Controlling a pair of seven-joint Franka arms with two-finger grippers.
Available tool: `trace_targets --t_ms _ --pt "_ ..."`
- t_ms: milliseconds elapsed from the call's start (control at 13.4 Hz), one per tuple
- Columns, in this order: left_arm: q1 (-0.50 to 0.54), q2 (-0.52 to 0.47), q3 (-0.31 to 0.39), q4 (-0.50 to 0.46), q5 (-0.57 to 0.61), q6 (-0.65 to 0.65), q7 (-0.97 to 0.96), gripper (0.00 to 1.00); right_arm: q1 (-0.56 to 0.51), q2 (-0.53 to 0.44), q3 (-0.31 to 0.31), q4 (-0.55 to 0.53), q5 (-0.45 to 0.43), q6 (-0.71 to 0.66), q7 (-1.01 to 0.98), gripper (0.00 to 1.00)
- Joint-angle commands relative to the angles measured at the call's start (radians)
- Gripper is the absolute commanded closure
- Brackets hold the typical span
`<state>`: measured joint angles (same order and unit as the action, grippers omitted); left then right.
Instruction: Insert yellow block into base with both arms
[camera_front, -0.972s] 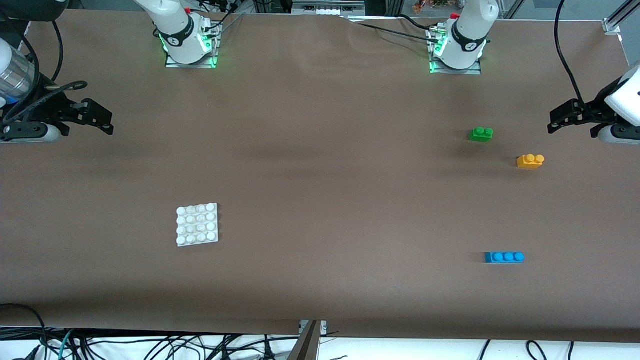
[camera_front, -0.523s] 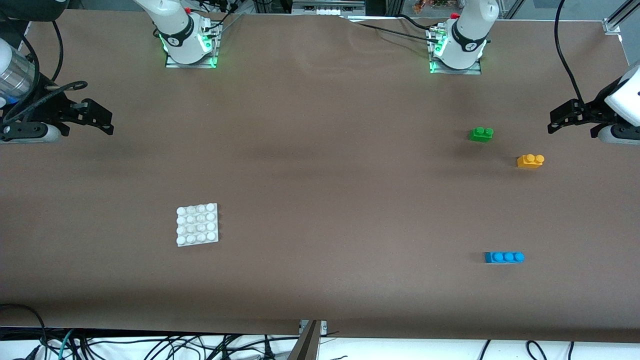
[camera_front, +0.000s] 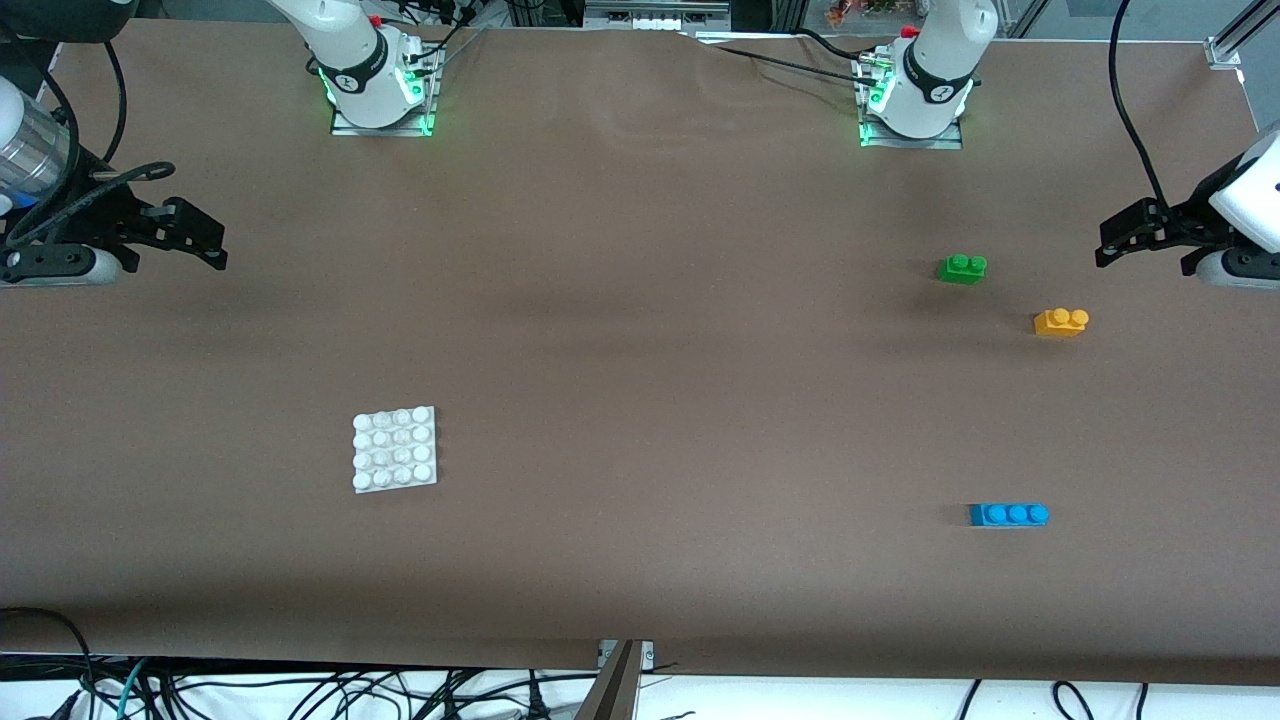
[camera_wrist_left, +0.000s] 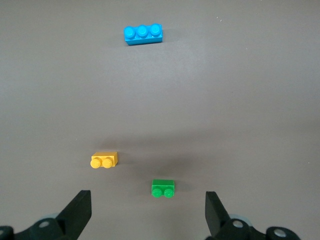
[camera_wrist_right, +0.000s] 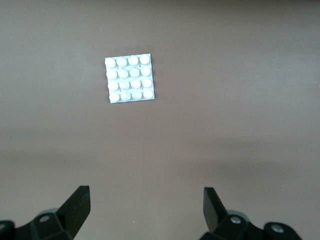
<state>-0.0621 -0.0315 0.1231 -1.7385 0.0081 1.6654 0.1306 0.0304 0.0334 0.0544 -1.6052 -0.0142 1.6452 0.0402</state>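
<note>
Matte brown table (camera_front: 640, 350), studded yellow block (camera_front: 1060, 322)

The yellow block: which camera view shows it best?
The left wrist view: the yellow block appears largest there, both studs clear, beside the green block. The front view shows it small. The right wrist view does not show it.

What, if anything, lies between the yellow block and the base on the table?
Nothing: in the front view only bare brown table separates the yellow block from the base.
</note>
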Motion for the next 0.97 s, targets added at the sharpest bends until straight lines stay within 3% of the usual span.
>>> trace_targets --t_ms 0,897 --pt "-0.005 0.012 0.001 0.03 0.015 -0.024 -0.009 0.0 -0.006 0.005 0.005 0.018 -0.007 -0.016 0.013 0.0" --pt "-0.005 0.012 0.001 0.03 0.015 -0.024 -0.009 0.0 -0.009 0.014 0.002 0.019 -0.006 -0.015 0.013 0.0"
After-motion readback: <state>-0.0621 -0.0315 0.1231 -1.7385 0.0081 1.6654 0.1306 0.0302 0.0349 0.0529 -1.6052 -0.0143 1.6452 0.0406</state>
